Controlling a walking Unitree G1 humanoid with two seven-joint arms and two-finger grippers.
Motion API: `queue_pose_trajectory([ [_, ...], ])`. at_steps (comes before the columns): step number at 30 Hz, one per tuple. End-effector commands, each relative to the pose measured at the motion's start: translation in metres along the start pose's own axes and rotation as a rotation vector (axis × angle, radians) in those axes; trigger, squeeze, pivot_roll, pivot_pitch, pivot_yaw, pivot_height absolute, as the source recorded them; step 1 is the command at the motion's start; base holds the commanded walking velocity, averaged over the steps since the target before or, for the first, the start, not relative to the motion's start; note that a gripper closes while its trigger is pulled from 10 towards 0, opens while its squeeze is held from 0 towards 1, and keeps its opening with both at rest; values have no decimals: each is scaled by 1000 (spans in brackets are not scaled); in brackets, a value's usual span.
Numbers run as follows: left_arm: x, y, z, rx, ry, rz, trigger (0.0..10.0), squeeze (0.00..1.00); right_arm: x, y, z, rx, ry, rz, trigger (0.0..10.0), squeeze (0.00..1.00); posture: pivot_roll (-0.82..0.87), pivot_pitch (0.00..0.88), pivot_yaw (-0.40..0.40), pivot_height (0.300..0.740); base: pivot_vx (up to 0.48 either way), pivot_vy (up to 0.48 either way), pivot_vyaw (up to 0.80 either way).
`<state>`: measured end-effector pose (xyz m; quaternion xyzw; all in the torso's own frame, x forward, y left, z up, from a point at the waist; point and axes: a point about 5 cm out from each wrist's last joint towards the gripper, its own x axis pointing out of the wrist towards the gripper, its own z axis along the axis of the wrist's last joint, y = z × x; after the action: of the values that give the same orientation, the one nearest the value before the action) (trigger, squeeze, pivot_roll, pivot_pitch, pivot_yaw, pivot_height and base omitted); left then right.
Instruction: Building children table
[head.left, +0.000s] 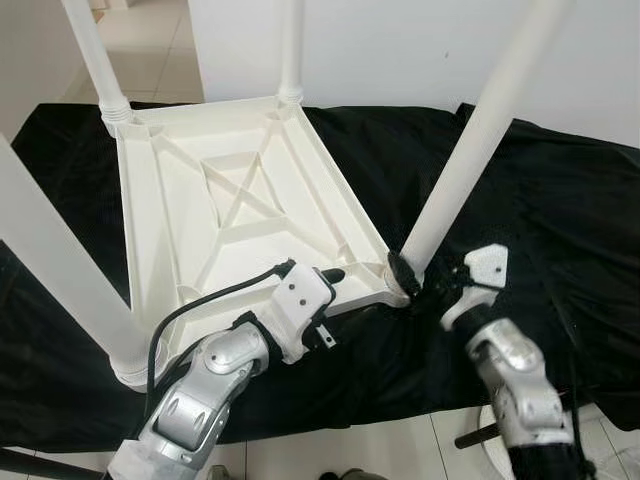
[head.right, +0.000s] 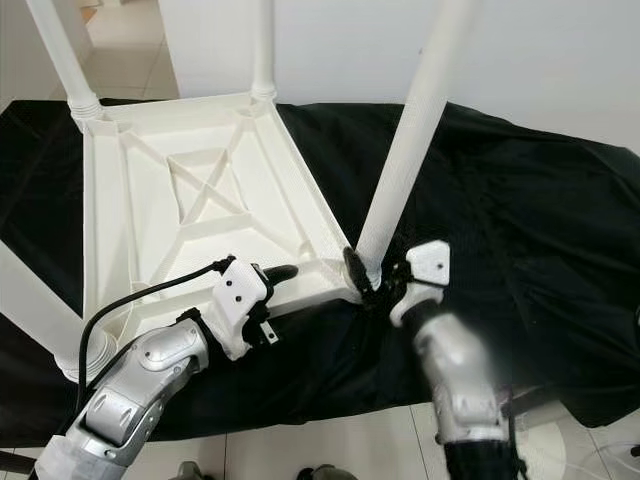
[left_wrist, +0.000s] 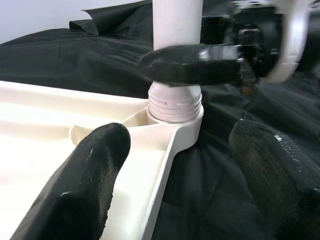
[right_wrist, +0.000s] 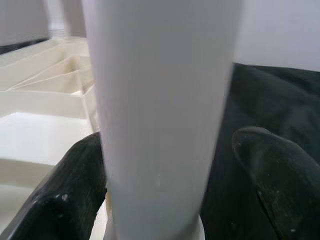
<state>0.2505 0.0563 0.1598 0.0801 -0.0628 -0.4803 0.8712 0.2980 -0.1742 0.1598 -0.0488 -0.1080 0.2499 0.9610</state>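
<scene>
Right gripper (head.left: 415, 280) has its open fingers around the base of a white leg (head.left: 470, 150), which leans up and away from its corner socket on the upturned tabletop (head.left: 240, 200) lying on black cloth (head.left: 540, 200). Left gripper (left_wrist: 175, 165), fingers apart, straddles the tabletop's edge beside that socket.

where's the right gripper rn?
The right gripper is at the near right corner of the upturned white tabletop, its fingers around the base of the table leg seated there, over the black cloth.
</scene>
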Motion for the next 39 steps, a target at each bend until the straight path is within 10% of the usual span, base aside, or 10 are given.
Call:
queue_pose_trajectory([
  [1, 0, -1, -3, -5, 10, -16, 10000, 0, 1, 3, -6, -3, 22, 43, 10000, 0, -59, 113, -46, 740, 0, 0, 0],
  [3, 1, -1, -3, -4, 10, -17, 10000, 0, 6, 2, -7, -22, 26, 70, 8824, 0, -58, 110, -45, 740, 0, 0, 0],
  [6, 2, -2, -2, -4, 6, -21, 10000, 0, 14, 4, -10, -41, 53, 157, 1647, 0, -55, 105, -45, 740, 0, 0, 0],
  [8, 2, -2, -2, -3, 5, -22, 10000, 0, 15, 5, -11, -41, 58, 174, 1647, 0, -55, 105, -45, 740, 0, 0, 0],
  [9, 2, -2, -2, -2, 5, -21, 10000, 0, 16, 4, -13, -47, 65, 196, 0, 0, -52, 102, -47, 740, 0, 0, 0],
  [17, 2, -2, -1, 1, 1, -10, 10000, 0, 12, -1, -18, -36, 82, 235, 0, 0, -57, 101, -71, 740, 0, 0, 0],
  [18, 2, -2, -2, 0, 0, -9, 10000, 0, 11, -1, -19, -27, 82, 227, 4667, 0, -68, 105, -76, 740, 0, 0, 0],
  [19, 2, -2, -2, 0, 0, -9, 10000, 0, 11, -1, -19, -27, 82, 227, 4667, 0, -68, 105, -76, 740, 0, 0, 0],
  [20, 1, -3, -2, -2, 0, -8, 10000, 0, 9, -1, -18, -13, 79, 209, 10000, 0, -68, 105, -76, 740, 0, 0, 0],
  [39, 0, -7, -3, -8, 8, -35, 10000, 0, -3, 21, -12, 59, 22, -208, 10000, 0, -73, 121, -48, 740, 0, 0, 0],
])
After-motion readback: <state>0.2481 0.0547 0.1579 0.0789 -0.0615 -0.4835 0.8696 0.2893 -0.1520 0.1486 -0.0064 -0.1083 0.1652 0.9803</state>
